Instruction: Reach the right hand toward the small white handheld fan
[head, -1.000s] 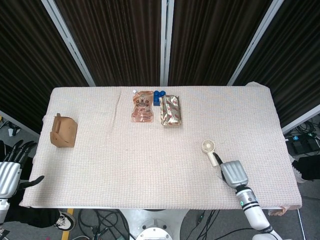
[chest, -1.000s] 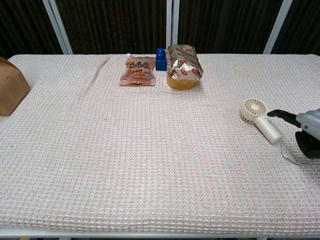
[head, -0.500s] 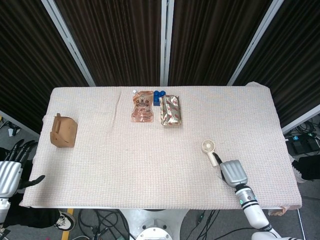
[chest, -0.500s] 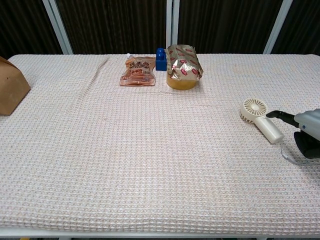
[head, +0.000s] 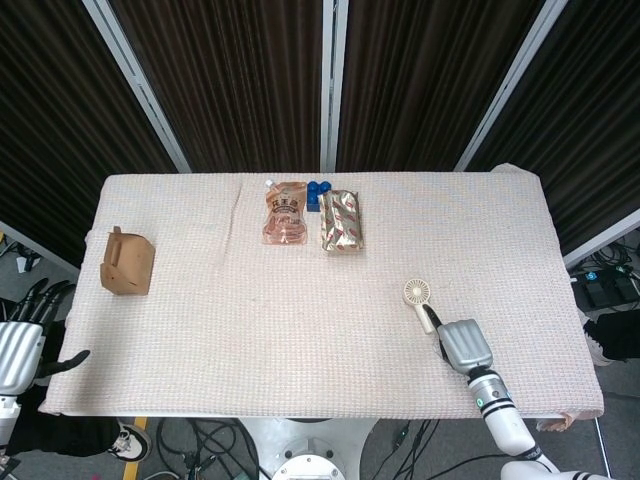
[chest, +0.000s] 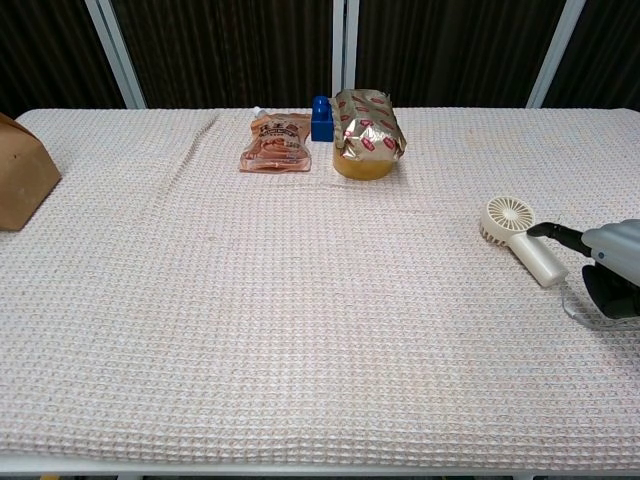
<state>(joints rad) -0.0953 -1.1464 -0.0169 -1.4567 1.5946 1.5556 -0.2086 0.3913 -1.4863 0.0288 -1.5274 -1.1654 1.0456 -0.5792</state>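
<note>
The small white handheld fan (head: 421, 301) is being shown lying flat on the white waffle-weave cloth (head: 250, 330) covering the table, toward the robot's right and the near edge, its round head pointing away from the robot and its handle angled toward the right hand (head: 466, 345). In the chest view the fan (chest: 521, 238) is being seen with its grille facing up. The right hand (chest: 605, 265) is being held just behind the handle's end, palm down over the cloth; a dark fingertip (chest: 551, 230) is being extended just beside the handle, and whether it is touching cannot be told. Nothing is being held in this hand, though how far the remaining fingers are spread cannot be told from either view.

The left hand (head: 22, 335) is being kept off the table's near left corner, its dark fingers apart and holding nothing.

A brown paper box (head: 128, 263) is being seen at the left edge. At the far centre, an orange pouch (head: 285, 212), a blue block (head: 316, 195) and a gold foil packet (head: 341, 222) are being shown close together.
</note>
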